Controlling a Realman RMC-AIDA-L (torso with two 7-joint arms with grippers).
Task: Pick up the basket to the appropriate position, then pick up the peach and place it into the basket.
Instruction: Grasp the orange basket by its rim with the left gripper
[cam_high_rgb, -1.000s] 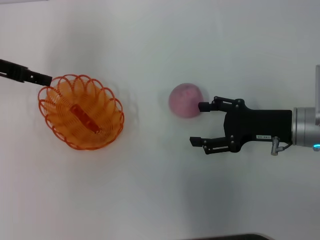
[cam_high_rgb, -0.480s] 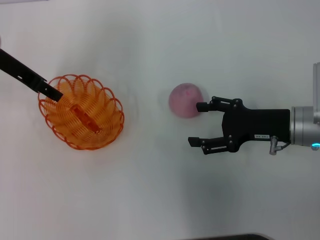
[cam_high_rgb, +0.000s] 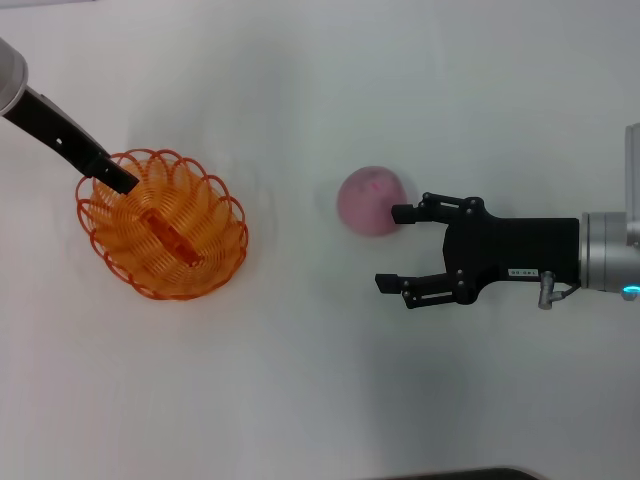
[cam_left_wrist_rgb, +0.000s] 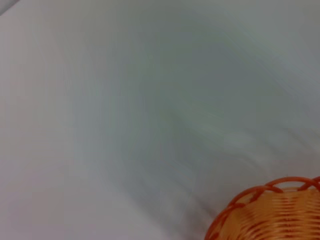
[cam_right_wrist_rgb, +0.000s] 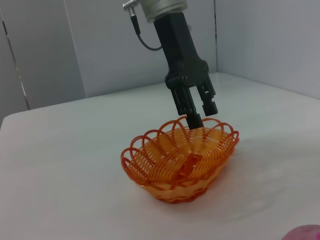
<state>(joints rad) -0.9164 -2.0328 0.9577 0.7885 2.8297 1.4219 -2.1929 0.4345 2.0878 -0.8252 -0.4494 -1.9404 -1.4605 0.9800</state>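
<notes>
The left tool (cam_right_wrist_rgb: 197, 117) dips into the orange basket (cam_high_rgb: 162, 238) at its rim, fingers apart. The right tool (cam_high_rgb: 395, 248), wide open and empty, hovers just by the peach (cam_high_rgb: 370, 200) on the white desk (cam_high_rgb: 320, 90).

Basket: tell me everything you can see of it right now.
The basket is a shallow oval of bright orange looped wire with a scalloped rim, sitting upright on the white table, on the robot's left side, well apart from the peach. Something small and orange lies at its bottom. The left gripper comes down at its far rim, one finger dipping inside the rim; whether it actually grips the wire, I cannot tell.
</notes>
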